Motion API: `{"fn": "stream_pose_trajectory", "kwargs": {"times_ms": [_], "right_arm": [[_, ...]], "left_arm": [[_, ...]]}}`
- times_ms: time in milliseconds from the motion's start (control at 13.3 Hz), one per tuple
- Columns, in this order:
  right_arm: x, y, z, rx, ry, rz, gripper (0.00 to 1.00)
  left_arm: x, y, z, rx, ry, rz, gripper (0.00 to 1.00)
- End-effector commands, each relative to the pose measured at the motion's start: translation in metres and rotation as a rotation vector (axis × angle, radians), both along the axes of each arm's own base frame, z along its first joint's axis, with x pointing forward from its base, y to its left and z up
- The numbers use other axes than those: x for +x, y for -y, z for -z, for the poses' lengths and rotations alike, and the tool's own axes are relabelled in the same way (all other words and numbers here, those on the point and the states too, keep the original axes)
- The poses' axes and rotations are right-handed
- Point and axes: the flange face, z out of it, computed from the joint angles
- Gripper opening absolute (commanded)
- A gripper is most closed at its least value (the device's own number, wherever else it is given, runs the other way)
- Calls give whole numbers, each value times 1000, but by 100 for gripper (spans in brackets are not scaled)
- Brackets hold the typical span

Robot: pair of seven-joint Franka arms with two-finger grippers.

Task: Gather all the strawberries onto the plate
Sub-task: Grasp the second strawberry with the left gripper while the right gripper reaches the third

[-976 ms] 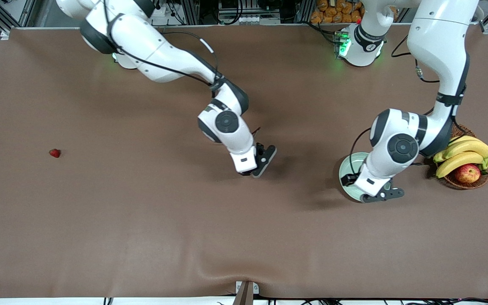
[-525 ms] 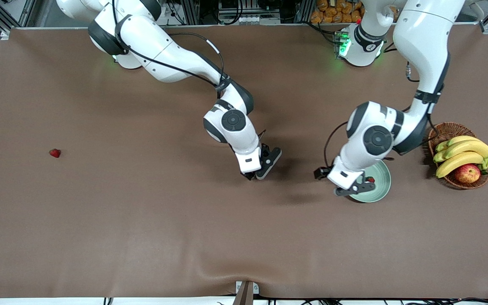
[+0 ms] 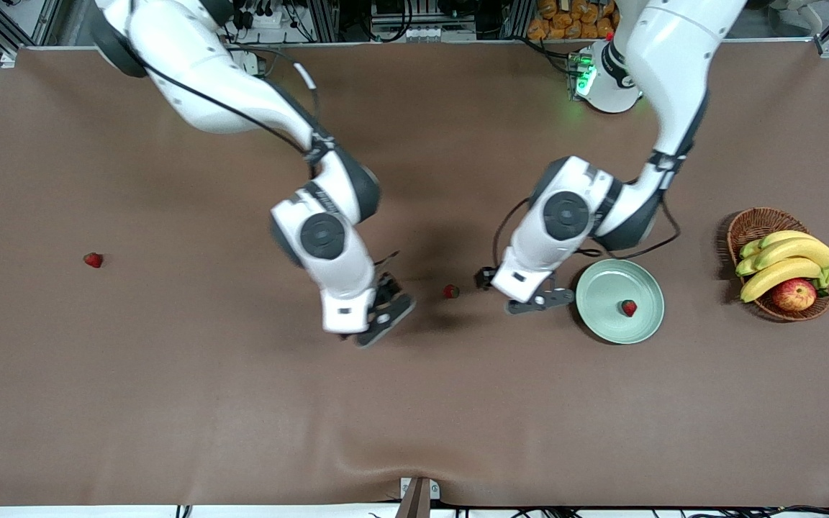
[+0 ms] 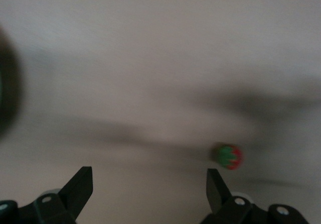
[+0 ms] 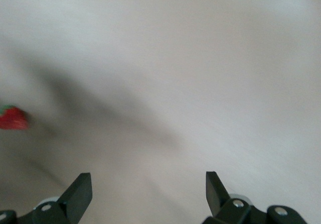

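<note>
One strawberry (image 3: 628, 308) lies in the pale green plate (image 3: 604, 311). A second strawberry (image 3: 450, 291) rests on the brown table between the two grippers, beside the plate toward the right arm's end. A third strawberry (image 3: 93, 260) lies alone near the right arm's end of the table. My left gripper (image 3: 519, 293) hangs open and empty between the plate and the middle berry. In its wrist view that strawberry (image 4: 229, 156) shows just past one fingertip of the left gripper (image 4: 149, 184). My right gripper (image 3: 378, 316) is open and empty, and in its wrist view (image 5: 149, 189) a strawberry (image 5: 12, 118) lies off to one side.
A brown wicker basket (image 3: 753, 223) with bananas (image 3: 789, 262) and a red-yellow apple (image 3: 794, 293) stands at the left arm's end of the table, beside the plate. A brown mat (image 3: 242, 417) covers the whole table.
My right gripper opened, left a strawberry on the table and drew back toward the right arm's end. My left arm swung off the plate toward that berry, uncovering the berry in the plate.
</note>
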Motion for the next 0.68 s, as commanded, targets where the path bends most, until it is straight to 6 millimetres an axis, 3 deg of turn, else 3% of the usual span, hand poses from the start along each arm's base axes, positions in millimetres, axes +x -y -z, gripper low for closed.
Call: {"fn": "stream_pose_trajectory", "kwargs": {"times_ms": [0, 75, 375, 601], "right_arm": [[3, 74, -21, -40, -19, 88, 100], [4, 104, -26, -51, -26, 124, 100], [-10, 221, -32, -101, -72, 269, 100], [-21, 304, -22, -126, -125, 385, 100]], "left_arm": [[8, 47, 18, -27, -13, -74, 100], [9, 62, 20, -36, -11, -124, 99], [-1, 88, 49, -13, -7, -208, 90], [-9, 94, 73, 48, 29, -302, 90]]}}
